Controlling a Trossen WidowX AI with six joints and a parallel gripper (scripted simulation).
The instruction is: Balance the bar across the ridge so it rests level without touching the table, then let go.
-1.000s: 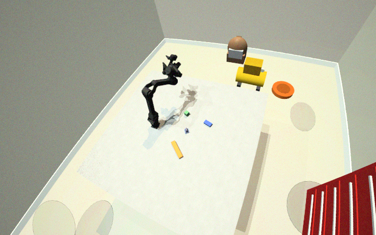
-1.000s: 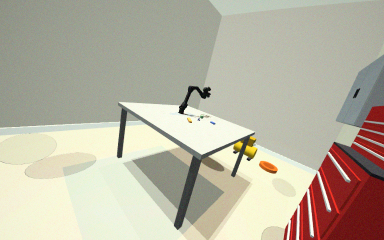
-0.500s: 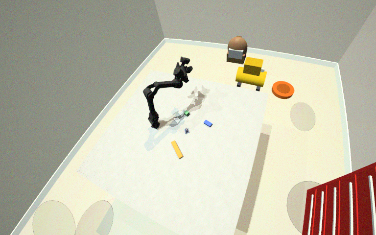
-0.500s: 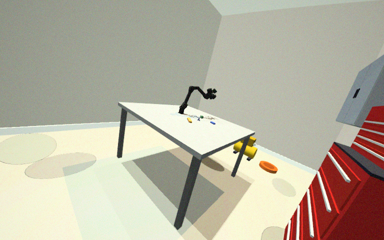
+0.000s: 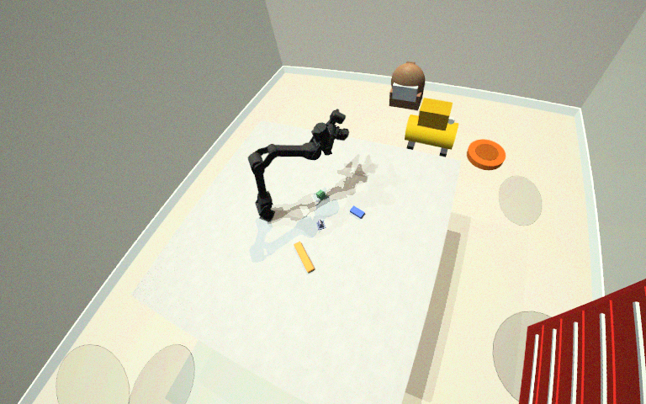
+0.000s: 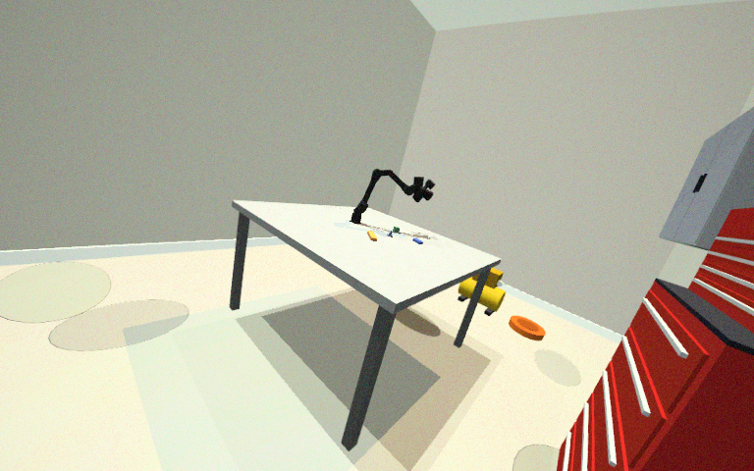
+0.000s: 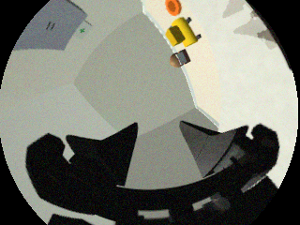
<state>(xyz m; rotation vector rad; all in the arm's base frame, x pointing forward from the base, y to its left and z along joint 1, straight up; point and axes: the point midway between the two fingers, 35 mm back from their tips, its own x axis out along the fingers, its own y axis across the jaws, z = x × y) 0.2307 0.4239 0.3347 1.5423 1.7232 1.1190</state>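
The long yellow-orange bar [image 5: 304, 257] [image 6: 371, 235] lies flat on the white table [image 5: 362, 305] [image 6: 389, 272]. The small dark blue ridge [image 5: 320, 224] [image 6: 390, 234] stands on the table near the bar, apart from it. My gripper [image 5: 343, 124] [image 6: 431, 189] [image 7: 159, 124] is open and empty, high above the table and well away from the bar and the ridge. In the wrist view its two fingers stand apart, with only walls showing between them; neither the bar nor the ridge shows there.
A green cube [image 5: 320, 194] [image 6: 396, 229] lies between the ridge and the arm's side of the table. A blue block [image 5: 357, 211] [image 6: 417, 240] lies to the ridge's right. A yellow compressor-like machine [image 5: 431, 131] [image 7: 182, 33] and an orange ring [image 5: 471, 156] stand on the floor beyond the table.
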